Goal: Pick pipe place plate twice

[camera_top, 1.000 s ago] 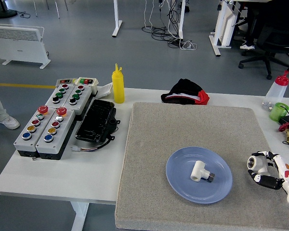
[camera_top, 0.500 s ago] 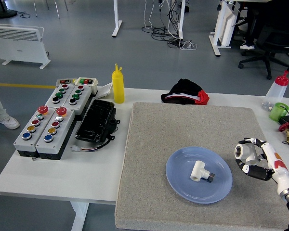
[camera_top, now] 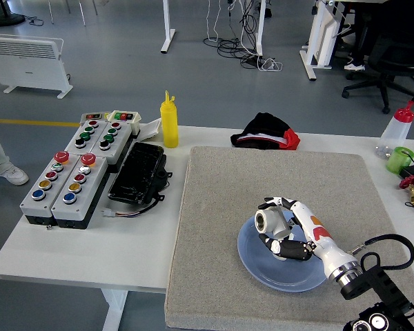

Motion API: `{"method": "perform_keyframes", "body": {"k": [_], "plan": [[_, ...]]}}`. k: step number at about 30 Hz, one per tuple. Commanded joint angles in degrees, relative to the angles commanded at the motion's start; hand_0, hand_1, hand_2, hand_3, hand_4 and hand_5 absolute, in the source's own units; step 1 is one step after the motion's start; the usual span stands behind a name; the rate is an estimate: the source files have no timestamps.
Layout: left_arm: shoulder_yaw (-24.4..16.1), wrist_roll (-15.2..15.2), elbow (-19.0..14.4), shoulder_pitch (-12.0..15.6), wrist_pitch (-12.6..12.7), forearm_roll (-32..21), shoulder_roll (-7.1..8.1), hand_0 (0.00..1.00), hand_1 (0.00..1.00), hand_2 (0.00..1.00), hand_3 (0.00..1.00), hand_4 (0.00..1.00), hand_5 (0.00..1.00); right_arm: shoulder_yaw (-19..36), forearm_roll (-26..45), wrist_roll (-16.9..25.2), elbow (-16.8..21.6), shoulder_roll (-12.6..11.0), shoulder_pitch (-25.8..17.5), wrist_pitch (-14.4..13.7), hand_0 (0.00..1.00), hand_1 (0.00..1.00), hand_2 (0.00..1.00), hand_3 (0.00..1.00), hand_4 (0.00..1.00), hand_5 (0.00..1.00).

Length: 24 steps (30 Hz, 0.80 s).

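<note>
Four grey button boxes [camera_top: 72, 172] sit at the table's left, with a black case [camera_top: 138, 172] beside them and a yellow squeeze bottle [camera_top: 169, 122] farther back. On the grey mat [camera_top: 214, 227], the right hand [camera_top: 281, 226] hovers over the blue plate [camera_top: 255, 262], its fingers curled around a white pipe fitting [camera_top: 267, 222]. A green cup [camera_top: 399, 159] stands far right.

The plate [camera_top: 262, 269] lies on the mat [camera_top: 214, 207], toward its near part. Left of the mat sit the button boxes [camera_top: 72, 172] and a tray [camera_top: 136, 172]; a bottle [camera_top: 169, 123] stands behind its left corner, a cloth [camera_top: 265, 132] behind its far edge.
</note>
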Motion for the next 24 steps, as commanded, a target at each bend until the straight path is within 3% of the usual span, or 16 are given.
{"method": "perform_keyframes", "body": {"k": [2, 3, 8, 9, 20, 21, 24], "plan": [[0.04, -0.09, 0.01, -0.06, 0.00, -0.08, 0.00, 0.581, 0.577, 0.621, 0.611, 0.460, 0.998, -1.40, 0.11, -0.45, -0.41, 1.02, 0.60, 0.55, 0.247, 0.421, 0.508, 0.559, 0.403, 0.002], [0.09, -0.12, 0.02, -0.10, 0.00, -0.15, 0.00, 0.582, 0.577, 0.620, 0.611, 0.461, 0.998, -1.95, 0.18, -0.62, -0.78, 1.39, 0.84, 0.73, 0.314, 0.448, 0.519, 0.575, 0.447, 0.029], [0.14, -0.15, 0.02, -0.20, -0.01, -0.18, 0.00, 0.582, 0.577, 0.620, 0.611, 0.461, 0.998, -4.31, 0.25, -2.02, -2.38, 2.17, 1.37, 1.51, 0.314, 0.448, 0.519, 0.575, 0.447, 0.029], [0.13, -0.16, 0.02, -0.19, 0.00, -0.17, 0.00, 0.582, 0.577, 0.619, 0.610, 0.463, 0.998, -4.65, 0.31, -2.25, -2.68, 2.19, 1.39, 1.56, 0.435, 0.517, 0.546, 0.620, 0.507, 0.070], [-0.03, -0.09, 0.02, -0.29, 0.03, 0.13, 0.00, 0.582, 0.577, 0.616, 0.609, 0.465, 0.998, -4.36, 0.44, -2.62, -5.41, 1.93, -0.02, 1.51, 0.441, 0.526, 0.552, 0.630, 0.506, 0.074], [-0.04, -0.09, 0.02, -0.29, 0.04, 0.14, 0.00, 0.582, 0.577, 0.616, 0.607, 0.469, 0.998, -4.14, 0.60, -2.32, -5.64, 1.88, -0.17, 1.75, 0.712, 0.678, 0.651, 0.688, 0.628, 0.186], [-0.05, -0.08, 0.01, -0.30, 0.06, 0.17, 0.00, 0.582, 0.577, 0.616, 0.607, 0.469, 0.998, -3.81, 1.16, -1.79, -5.91, 1.76, -0.37, 2.31, 0.712, 0.678, 0.651, 0.688, 0.628, 0.186]]}}
